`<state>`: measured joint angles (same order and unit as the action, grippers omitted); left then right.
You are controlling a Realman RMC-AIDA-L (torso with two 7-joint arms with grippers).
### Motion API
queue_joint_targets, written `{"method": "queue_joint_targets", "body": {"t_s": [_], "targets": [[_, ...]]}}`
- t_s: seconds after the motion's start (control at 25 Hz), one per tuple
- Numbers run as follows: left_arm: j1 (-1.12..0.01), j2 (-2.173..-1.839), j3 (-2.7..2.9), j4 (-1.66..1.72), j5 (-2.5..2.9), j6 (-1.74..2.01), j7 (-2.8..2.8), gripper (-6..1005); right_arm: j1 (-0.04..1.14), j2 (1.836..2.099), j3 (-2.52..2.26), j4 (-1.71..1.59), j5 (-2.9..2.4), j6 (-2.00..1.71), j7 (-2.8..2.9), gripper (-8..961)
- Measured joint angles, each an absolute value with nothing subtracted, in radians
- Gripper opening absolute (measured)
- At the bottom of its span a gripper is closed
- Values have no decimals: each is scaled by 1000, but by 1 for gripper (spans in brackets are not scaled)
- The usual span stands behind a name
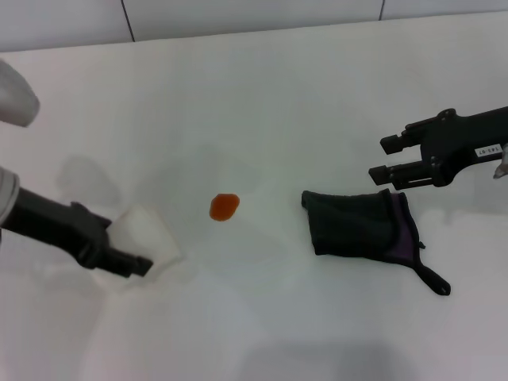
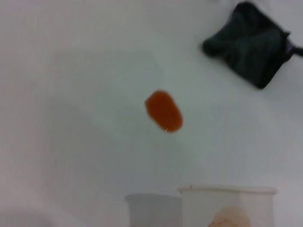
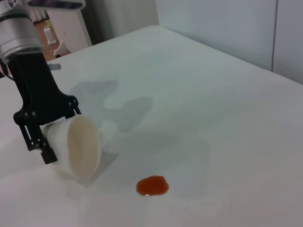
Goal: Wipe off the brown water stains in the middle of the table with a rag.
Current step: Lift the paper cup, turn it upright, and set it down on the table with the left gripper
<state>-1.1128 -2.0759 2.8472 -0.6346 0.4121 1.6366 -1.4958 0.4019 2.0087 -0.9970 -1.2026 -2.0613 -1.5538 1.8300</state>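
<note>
The brown water stain [image 1: 224, 207] is a small orange-brown oval blot in the middle of the white table [image 1: 262, 95]. It also shows in the left wrist view [image 2: 164, 111] and the right wrist view [image 3: 152, 185]. The rag [image 1: 361, 222], dark with a purple lining and a thin black tail, lies flat to the right of the stain and also shows in the left wrist view [image 2: 248, 42]. My right gripper [image 1: 382, 158] is open and empty, just behind the rag's far right corner. My left gripper [image 1: 129, 248] is closing on a tilted white paper cup [image 1: 143, 238], left of the stain.
The paper cup [image 3: 80, 146] is tipped with its mouth towards the stain, and its rim shows in the left wrist view [image 2: 227, 204]. A pale wall runs along the table's far edge [image 1: 254, 12].
</note>
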Motion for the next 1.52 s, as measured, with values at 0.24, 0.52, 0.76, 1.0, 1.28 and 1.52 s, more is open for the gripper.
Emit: {"method": "queue_joint_targets", "body": {"t_s": [0.24, 0.52, 0.76, 1.0, 1.28, 1.52], "targets": [[-1095, -2073, 2847, -700, 281, 1689, -1416, 646, 401, 2008, -996, -1203, -2062, -1554, 1826, 574], [-1059, -2074, 2847, -698, 139, 1689, -1318, 589, 402, 2008, -997, -1200, -2059, -1554, 1822, 574], [-1028, -2078, 2847, -696, 47, 1702, -1253, 553, 402, 2008, -997, -1198, -2057, -1554, 1822, 574], [-986, -2080, 2846, -693, -51, 1695, -1199, 536, 402, 2008, -997, -1197, -2055, -1554, 1819, 573], [-939, -2078, 2845, -620, -117, 1615, -1137, 548, 405, 2009, -997, -1196, -2052, -1553, 1817, 573], [-915, -2077, 2845, -531, -155, 1503, -1086, 559, 408, 2010, -997, -1194, -2052, -1551, 1815, 573]]}}
